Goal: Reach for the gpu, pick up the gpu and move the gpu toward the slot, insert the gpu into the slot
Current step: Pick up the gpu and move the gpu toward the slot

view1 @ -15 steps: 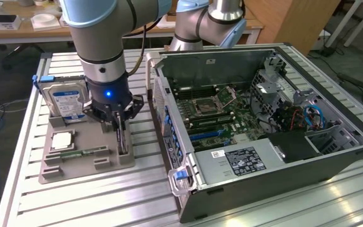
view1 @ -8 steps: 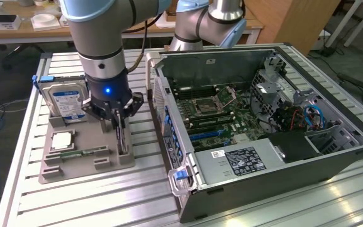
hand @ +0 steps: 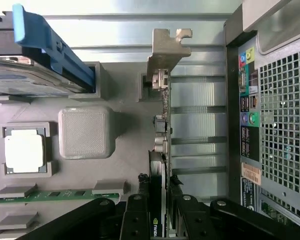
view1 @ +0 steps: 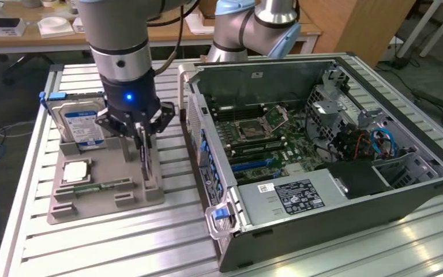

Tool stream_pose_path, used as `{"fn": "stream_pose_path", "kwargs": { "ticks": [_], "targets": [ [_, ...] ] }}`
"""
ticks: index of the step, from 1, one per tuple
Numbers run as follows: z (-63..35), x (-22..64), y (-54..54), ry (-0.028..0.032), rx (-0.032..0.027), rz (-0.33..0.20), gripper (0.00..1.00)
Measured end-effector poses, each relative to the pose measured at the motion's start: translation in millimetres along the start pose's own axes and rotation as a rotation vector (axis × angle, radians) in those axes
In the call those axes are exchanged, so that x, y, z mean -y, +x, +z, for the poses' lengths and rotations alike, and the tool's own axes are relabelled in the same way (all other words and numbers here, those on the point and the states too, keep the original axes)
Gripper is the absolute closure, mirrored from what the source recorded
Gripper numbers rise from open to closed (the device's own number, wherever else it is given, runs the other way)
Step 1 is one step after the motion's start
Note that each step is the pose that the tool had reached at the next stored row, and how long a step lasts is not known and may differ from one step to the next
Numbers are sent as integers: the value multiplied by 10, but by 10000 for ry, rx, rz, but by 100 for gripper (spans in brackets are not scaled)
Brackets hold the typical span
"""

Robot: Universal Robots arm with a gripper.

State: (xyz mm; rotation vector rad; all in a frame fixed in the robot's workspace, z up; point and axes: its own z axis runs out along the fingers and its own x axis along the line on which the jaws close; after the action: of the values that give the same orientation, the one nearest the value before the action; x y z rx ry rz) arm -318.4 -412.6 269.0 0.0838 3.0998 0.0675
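The gpu (view1: 145,160) stands on edge in the grey holder (view1: 141,199), a thin dark card seen as a sliver. My gripper (view1: 141,138) comes straight down over it, with one finger on each side of the card. In the wrist view the gpu (hand: 160,125) runs away from the fingers (hand: 138,216) to its pale metal bracket (hand: 165,50), and the jaws press on the card's near end. The gripper (hand: 160,220) is shut on the gpu. The blue slot (view1: 254,165) lies on the motherboard inside the open computer case (view1: 322,196), to the exterior view's right of the holder.
The holder also carries a blue-labelled hard drive (view1: 83,124), a square processor (view1: 75,171) and a green memory stick (view1: 98,186). The case's rear panel (hand: 280,125) stands close beside the gpu. A second arm's base (view1: 244,29) is behind the case.
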Motion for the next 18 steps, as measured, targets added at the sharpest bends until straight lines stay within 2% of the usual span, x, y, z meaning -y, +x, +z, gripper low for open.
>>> {"fn": "stream_pose_path", "kwargs": {
  "ticks": [3, 10, 14, 16, 18],
  "targets": [
    [-81, -4, -3, -1, 0, -1, 74],
    [-419, -19, -16, -1, -1, 0, 74],
    [-520, -23, -31, -1, -8, 3, 74],
    [-549, -27, -55, 0, -39, 9, 74],
    [-549, -27, -90, -6, -124, 13, 74]
  ]
}}
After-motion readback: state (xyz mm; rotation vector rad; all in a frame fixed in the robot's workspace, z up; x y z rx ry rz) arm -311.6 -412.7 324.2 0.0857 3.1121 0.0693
